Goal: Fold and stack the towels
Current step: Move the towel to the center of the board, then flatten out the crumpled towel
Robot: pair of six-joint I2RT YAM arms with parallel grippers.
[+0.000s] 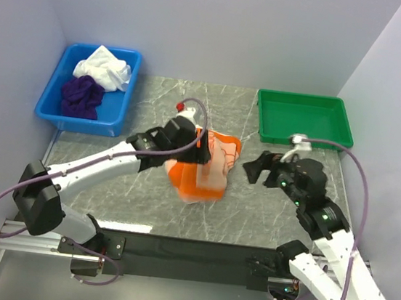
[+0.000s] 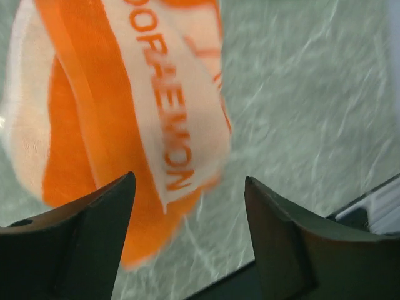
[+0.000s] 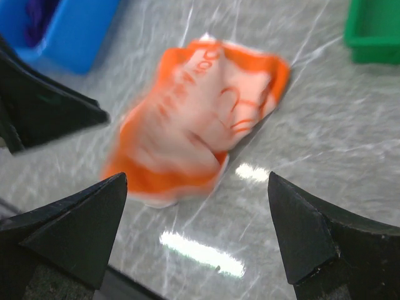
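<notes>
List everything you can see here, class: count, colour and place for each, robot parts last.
table: one, grey marbled, under everything.
blue bin: one, blue, far left of table.
green tray: one, green, far right of table.
orange towel: one, orange with white print, table centre.
white towel: one, white, in blue bin.
purple towel: one, dark purple, in blue bin.
left end effector: one, black, open over orange towel.
right end effector: one, black, open, right of orange towel.

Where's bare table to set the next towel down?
Bare: back strip of table between blue bin and green tray; front strip between orange towel and near edge. Crowded: centre, orange towel under left arm, right arm close beside.
</notes>
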